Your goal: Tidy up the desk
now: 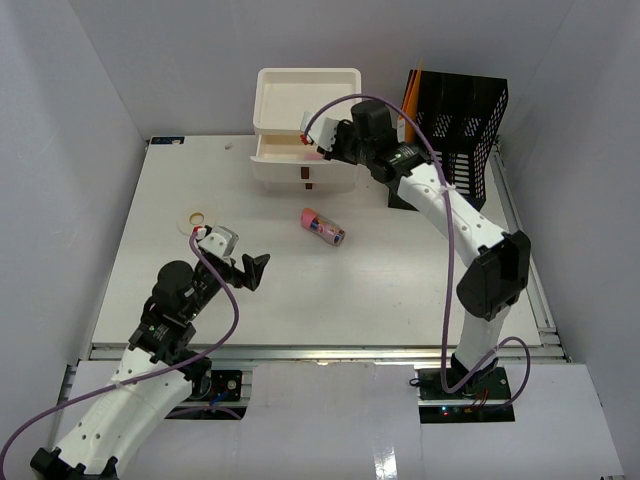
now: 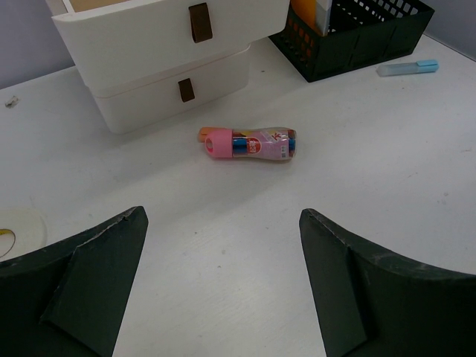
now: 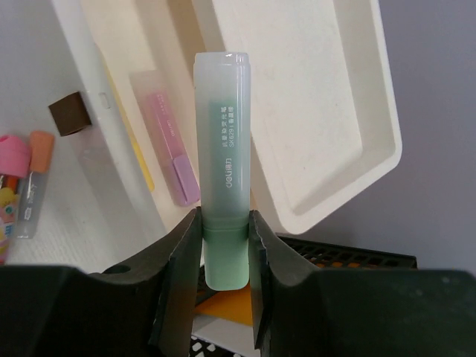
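Observation:
The desk point(image 1: 400, 290) is a white tabletop. My right gripper point(image 3: 223, 223) is shut on a pale green highlighter point(image 3: 223, 134), which it grips near the base. It holds the highlighter above the pulled-out upper drawer point(image 3: 119, 111) of the cream drawer unit point(image 1: 305, 100); seen from above, the right gripper point(image 1: 325, 148) hovers at that drawer's right end. A purple highlighter point(image 3: 175, 160) lies inside the drawer. A pink-capped bottle point(image 1: 323, 227) lies on its side mid-desk. My left gripper point(image 2: 222, 216) is open and empty, high over the desk, short of the bottle point(image 2: 253, 143).
A black mesh basket point(image 1: 460, 130) holding an orange folder point(image 1: 412, 100) stands right of the drawers. A tape roll point(image 1: 200, 217) lies at the left. A pale blue marker point(image 2: 407, 68) lies near the basket point(image 2: 357, 37). An orange-capped tube point(image 2: 204, 134) touches the bottle.

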Tool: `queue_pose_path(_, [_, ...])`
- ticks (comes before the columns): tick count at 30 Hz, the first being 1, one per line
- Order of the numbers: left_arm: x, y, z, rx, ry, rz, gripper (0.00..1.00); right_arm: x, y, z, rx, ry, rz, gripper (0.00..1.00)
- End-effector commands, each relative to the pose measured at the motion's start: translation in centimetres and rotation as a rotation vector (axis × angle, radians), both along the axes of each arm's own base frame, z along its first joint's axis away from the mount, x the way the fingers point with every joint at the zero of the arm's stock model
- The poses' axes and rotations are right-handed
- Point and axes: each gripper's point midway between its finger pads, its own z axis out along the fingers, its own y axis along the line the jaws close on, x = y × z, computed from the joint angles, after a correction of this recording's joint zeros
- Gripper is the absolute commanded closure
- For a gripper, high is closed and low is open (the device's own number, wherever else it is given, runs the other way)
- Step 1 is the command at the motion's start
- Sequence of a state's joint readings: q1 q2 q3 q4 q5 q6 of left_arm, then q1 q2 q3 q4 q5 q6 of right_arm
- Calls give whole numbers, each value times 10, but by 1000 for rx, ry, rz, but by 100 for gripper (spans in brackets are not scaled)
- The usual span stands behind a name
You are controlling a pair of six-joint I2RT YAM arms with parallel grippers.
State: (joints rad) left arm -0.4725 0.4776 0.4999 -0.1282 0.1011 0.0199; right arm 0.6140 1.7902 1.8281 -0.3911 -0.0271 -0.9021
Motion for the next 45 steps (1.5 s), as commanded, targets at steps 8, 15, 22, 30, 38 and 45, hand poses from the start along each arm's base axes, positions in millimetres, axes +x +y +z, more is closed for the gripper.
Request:
queue_pose_path(8, [4,4,-3,23,5,23,6,46,17,2,59,-68,-116,45])
queue_pose_path(15, [3,3,-2,20,3,17,6,24,4,26,118,-63,-120,27])
queue_pose_path(22, [0,-1,-1,15,2,-11,6,-33,-61,35,191,63,-30,22])
queue_pose_path(30, [-5,-5,5,-1,-13,-45,6,-94,-191,-107,89,488,-131,21])
queue_pose_path(38, [-7,-7,8,-6,-19,-58,6,-79,-304,-198,-17,670,-502,8])
queue_pose_path(45, [-8,-5,10,-11,-29,-51,6,-55,-331,-227,-84,699,-597,9])
